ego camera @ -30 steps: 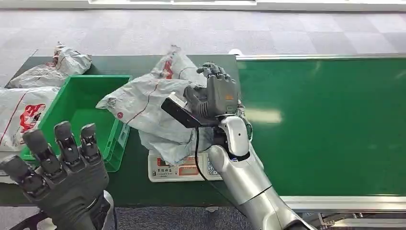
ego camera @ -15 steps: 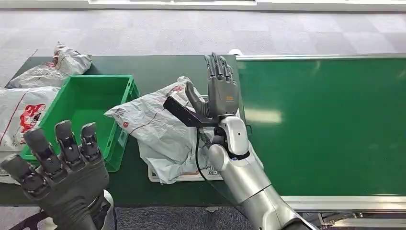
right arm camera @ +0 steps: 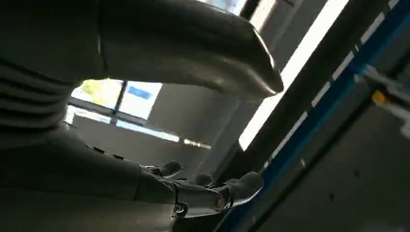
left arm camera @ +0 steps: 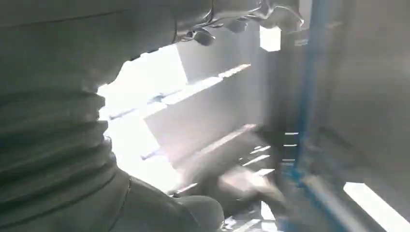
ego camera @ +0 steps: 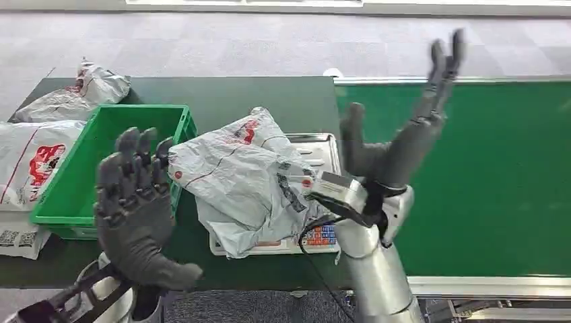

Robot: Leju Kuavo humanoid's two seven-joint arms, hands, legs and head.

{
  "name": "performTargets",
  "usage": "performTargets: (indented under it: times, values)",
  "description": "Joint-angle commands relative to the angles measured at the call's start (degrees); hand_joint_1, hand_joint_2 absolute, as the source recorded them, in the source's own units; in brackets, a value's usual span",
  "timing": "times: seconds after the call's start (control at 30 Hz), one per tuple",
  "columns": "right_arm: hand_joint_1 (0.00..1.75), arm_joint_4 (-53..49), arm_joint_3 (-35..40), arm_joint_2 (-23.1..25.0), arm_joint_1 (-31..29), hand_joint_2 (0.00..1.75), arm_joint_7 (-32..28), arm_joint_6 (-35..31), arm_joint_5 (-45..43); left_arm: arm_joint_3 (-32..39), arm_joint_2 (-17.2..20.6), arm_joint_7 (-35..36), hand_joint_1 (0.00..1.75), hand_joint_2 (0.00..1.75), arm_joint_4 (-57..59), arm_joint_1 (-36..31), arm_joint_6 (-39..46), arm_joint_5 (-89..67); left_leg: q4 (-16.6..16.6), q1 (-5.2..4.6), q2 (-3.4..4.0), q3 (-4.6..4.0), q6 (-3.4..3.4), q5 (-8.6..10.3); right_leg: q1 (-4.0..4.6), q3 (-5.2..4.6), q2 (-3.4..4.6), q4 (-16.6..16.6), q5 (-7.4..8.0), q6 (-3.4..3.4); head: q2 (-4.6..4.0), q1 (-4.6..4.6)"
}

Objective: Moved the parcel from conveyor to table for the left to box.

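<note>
Where it hung low at the table's near edge half a second ago, the left hand (ego camera: 138, 202) is now raised in front of the green crate (ego camera: 81, 176), fingers spread, holding nothing. Right hand (ego camera: 404, 131) has lifted off the parcel (ego camera: 246, 176) and swung over the conveyor belt (ego camera: 485, 175), fingers stretched wide apart, empty; motion blur softens its fingertips. Parcel lies released on the weighing scale (ego camera: 316, 237), its left corner touching the crate's rim; it covers most of the platform and the display, only the keypad showing. Further grey mailers (ego camera: 37, 158) lie left of the crate, cut by the picture's edge. Both wrist views point at ceiling lights; left one is blurred.
</note>
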Motion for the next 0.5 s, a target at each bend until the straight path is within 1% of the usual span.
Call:
performTargets:
  times: [0.03, 0.07, 0.13, 0.17, 0.2, 0.23, 0.27, 0.3, 0.33, 0.37, 0.4, 0.43, 0.47, 0.5]
  values:
    - [0.0, -29.3, -8.0, -0.79, 8.87, 1.75, -7.18, 0.35, -7.77, 6.32, 1.01, 6.21, 0.0, 1.75, 26.89, -10.74, 9.36, -6.46, -0.07, -0.04, -0.31, 0.06, 0.04, 0.08, -0.06, 0.15, -0.36, -0.05, -0.03, -0.01, 0.0, 0.02]
    - [0.0, -29.3, -8.0, -0.79, 8.87, 1.75, -7.18, 0.35, -7.77, 6.32, 1.01, 6.21, 0.0, 1.75, 26.89, -10.74, 9.36, -6.46, -0.14, -0.05, -0.22, 0.11, 0.04, 0.1, -0.11, 0.17, -0.31, -0.1, 0.0, -0.02, 0.0, 0.0]
    - [0.0, -29.3, -8.0, -0.79, 8.87, 1.75, -7.18, 0.35, -7.77, 6.32, 1.01, 6.21, 0.0, 1.75, 26.89, -10.74, 9.36, -6.46, -0.06, -0.01, 0.22, 0.09, 0.01, 0.01, -0.06, 0.04, 0.08, -0.06, 0.08, -0.02, 0.0, -0.02]
    - [0.0, -29.3, -8.0, -0.79, 8.87, 1.75, -7.18, 0.35, -7.77, 6.32, 1.01, 6.21, 0.0, 1.75, 26.89, -10.74, 9.36, -6.46, -0.14, 0.0, 0.14, 0.15, 0.01, 0.05, -0.04, 0.13, -0.03, -0.14, 0.09, -0.03, 0.0, 0.05]
    - [0.0, -29.3, -8.0, -0.79, 8.87, 1.75, -7.18, 0.35, -7.77, 6.32, 1.01, 6.21, 0.0, 1.75, 26.89, -10.74, 9.36, -6.46, -0.11, -0.05, 0.19, 0.15, 0.01, 0.04, -0.09, 0.07, 0.04, -0.07, 0.08, -0.02, 0.0, -0.02]
    - [0.0, -28.66, -7.53, -0.79, 8.02, 1.75, -7.18, 0.35, -7.65, 6.55, 0.88, 7.35, 0.0, 1.75, 26.48, -10.59, 11.03, -7.3, -0.18, -0.03, 0.14, 0.24, 0.01, 0.06, -0.06, 0.19, -0.03, -0.16, 0.08, -0.03, 0.0, 0.02]
    - [0.0, -28.03, -5.87, -0.79, 8.0, 1.75, -7.18, 0.35, -6.79, 6.96, 0.98, 10.07, 0.0, 1.75, 27.07, -10.75, 13.24, -8.19, -0.1, -0.01, 0.2, 0.17, 0.0, 0.04, -0.04, 0.11, 0.04, -0.1, 0.09, -0.02, 0.0, 0.0]
    - [0.0, -27.51, -3.45, -0.79, 7.44, 1.75, -4.41, 0.35, -4.13, 7.22, 1.36, 11.95, 0.0, 1.75, 28.01, -11.05, 13.81, -8.74, -0.1, -0.05, 0.33, 0.2, 0.0, 0.01, -0.08, 0.08, 0.18, -0.06, 0.09, -0.02, 0.0, 0.0]
    - [0.0, -25.81, -3.82, -0.79, 8.78, 1.75, -7.18, 0.35, -6.86, 6.57, 1.51, 13.58, 0.0, 1.75, 29.03, -11.62, 14.24, -10.17, -0.16, -0.04, 0.33, 0.26, 0.0, 0.02, -0.05, 0.15, 0.16, -0.12, 0.1, -0.04, 0.0, 0.0]
    - [0.0, -23.12, -4.24, -0.79, 8.33, 1.75, -7.18, 0.35, -6.63, 5.83, 2.33, 15.14, 0.0, 1.75, 30.02, -11.48, 15.57, -13.45, -0.12, -0.03, 0.35, 0.25, -0.01, 0.01, -0.05, 0.13, 0.2, -0.09, 0.11, -0.03, 0.0, 0.0]
    - [0.0, -22.38, -3.45, -0.79, 7.94, 1.75, -5.65, 0.35, -4.98, 5.25, 2.83, 15.9, 0.0, 1.75, 30.88, -11.45, 15.77, -15.08, -0.15, -0.03, 0.34, 0.27, -0.01, 0.02, -0.05, 0.16, 0.19, -0.11, 0.11, -0.03, 0.0, 0.0]
    - [0.0, -20.79, -3.23, -0.79, 8.77, 1.75, -7.18, 0.35, -6.87, 3.31, 3.25, 18.77, 0.0, 1.75, 32.21, -11.73, 16.62, -20.33, -0.16, -0.04, 0.38, 0.29, -0.01, 0.03, -0.05, 0.16, 0.24, -0.12, 0.12, -0.03, 0.0, 0.0]
    - [0.0, -19.55, -3.58, -0.79, 7.91, 1.75, -7.18, 0.35, -7.09, 1.71, 5.19, 19.32, 0.0, 1.75, 34.1, -12.29, 17.93, -24.76, -0.23, -0.03, 0.37, 0.35, -0.01, 0.04, -0.02, 0.24, 0.2, -0.18, 0.14, -0.04, 0.0, 0.0]
    - [0.0, -18.03, -2.63, -0.79, 7.93, 1.75, -7.18, 0.35, -7.71, -2.18, 6.2, 23.98, 0.0, 1.75, 38.16, -13.91, 17.21, -33.11, -0.22, -0.06, 0.35, 0.33, -0.01, 0.05, -0.05, 0.23, 0.19, -0.14, 0.13, -0.04, 0.0, 0.0]
